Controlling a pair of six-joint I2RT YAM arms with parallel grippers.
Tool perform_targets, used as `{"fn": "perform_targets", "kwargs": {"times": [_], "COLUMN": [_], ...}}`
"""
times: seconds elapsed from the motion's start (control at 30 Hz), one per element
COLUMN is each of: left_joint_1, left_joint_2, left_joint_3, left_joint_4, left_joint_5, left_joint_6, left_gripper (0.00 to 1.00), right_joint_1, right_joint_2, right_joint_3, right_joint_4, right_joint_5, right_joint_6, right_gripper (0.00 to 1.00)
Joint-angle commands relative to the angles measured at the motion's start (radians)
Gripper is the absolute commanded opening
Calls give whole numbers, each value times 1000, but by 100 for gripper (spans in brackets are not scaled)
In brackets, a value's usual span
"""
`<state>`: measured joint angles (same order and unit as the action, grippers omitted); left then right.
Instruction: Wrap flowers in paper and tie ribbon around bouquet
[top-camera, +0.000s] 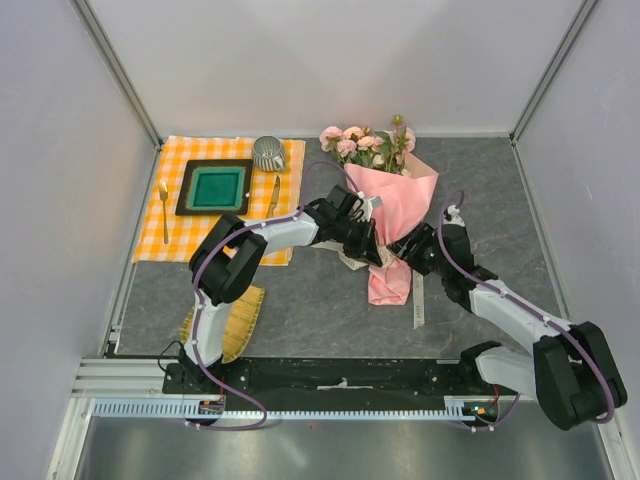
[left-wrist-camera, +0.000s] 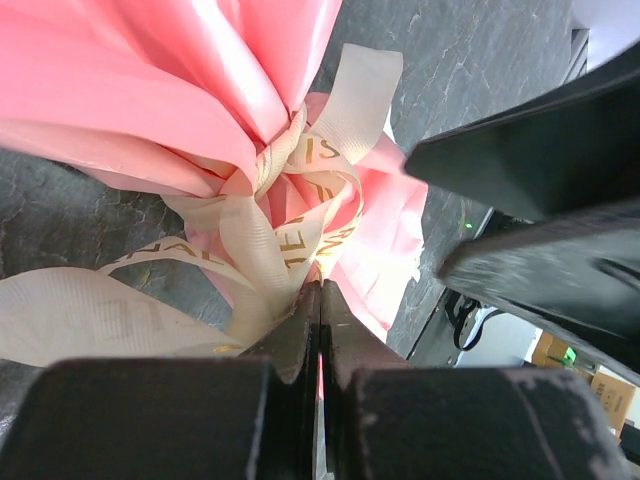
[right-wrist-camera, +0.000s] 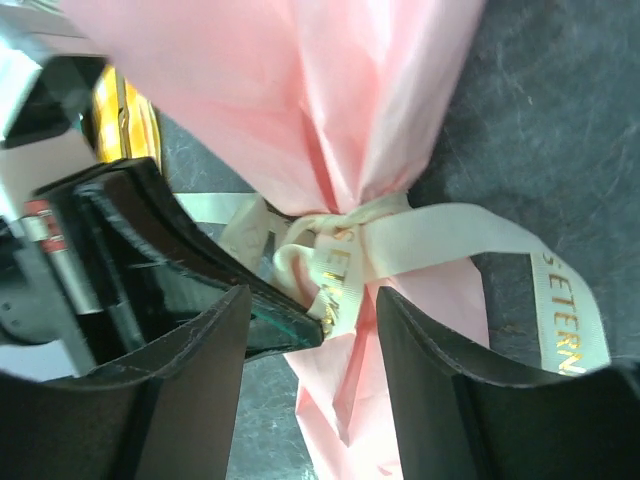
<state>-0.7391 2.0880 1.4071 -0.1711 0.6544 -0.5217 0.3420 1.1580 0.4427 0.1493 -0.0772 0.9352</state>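
The bouquet lies on the grey table, flowers (top-camera: 365, 140) toward the back and the pink paper (top-camera: 397, 200) (left-wrist-camera: 150, 90) (right-wrist-camera: 300, 100) gathered into a cone. The cream ribbon (top-camera: 417, 300) (left-wrist-camera: 275, 250) (right-wrist-camera: 450, 235) is knotted round the cone's narrow neck, with a printed tail trailing right. My left gripper (top-camera: 374, 250) (left-wrist-camera: 320, 290) is shut, a ribbon strand running into its tips just left of the knot. My right gripper (top-camera: 415, 257) (right-wrist-camera: 312, 300) stands open, its jaws just beside the knot, holding nothing.
An orange-checked cloth (top-camera: 150, 225) at the back left carries a green tray (top-camera: 215, 187), a metal cup (top-camera: 268, 153) and gold cutlery (top-camera: 163, 205). A yellow-green bamboo mat (top-camera: 238, 322) lies beside the left arm's base. Frame posts and walls bound the table.
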Motion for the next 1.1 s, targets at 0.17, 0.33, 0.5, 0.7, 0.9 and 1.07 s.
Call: {"fn": "perform_targets", "kwargs": {"times": [0.17, 0.33, 0.5, 0.7, 0.9, 1.07], "left_joint_1": [-6, -6, -3, 0, 0, 1], "left_joint_2": [-55, -48, -48, -46, -48, -58], "left_joint_3": [10, 18, 24, 23, 18, 13], "left_joint_4": [12, 12, -2, 8, 18, 19], "left_joint_5": [-6, 1, -1, 7, 11, 11], "left_joint_6": [23, 20, 25, 14, 6, 2], "left_gripper": [7, 7, 7, 7, 9, 14], "right_joint_1": [-5, -6, -6, -5, 14, 45], "right_joint_2": [133, 262, 305, 315, 286, 286], "right_joint_3": [290, 363, 375, 338, 335, 338], "right_joint_4": [-168, -179, -148, -157, -166, -183], "right_joint_5": [-117, -217, -277, -293, -266, -202], "right_joint_6": [-634, -829, -866, -845, -837, -851], "right_gripper": [40, 31, 46, 48, 55, 52]}}
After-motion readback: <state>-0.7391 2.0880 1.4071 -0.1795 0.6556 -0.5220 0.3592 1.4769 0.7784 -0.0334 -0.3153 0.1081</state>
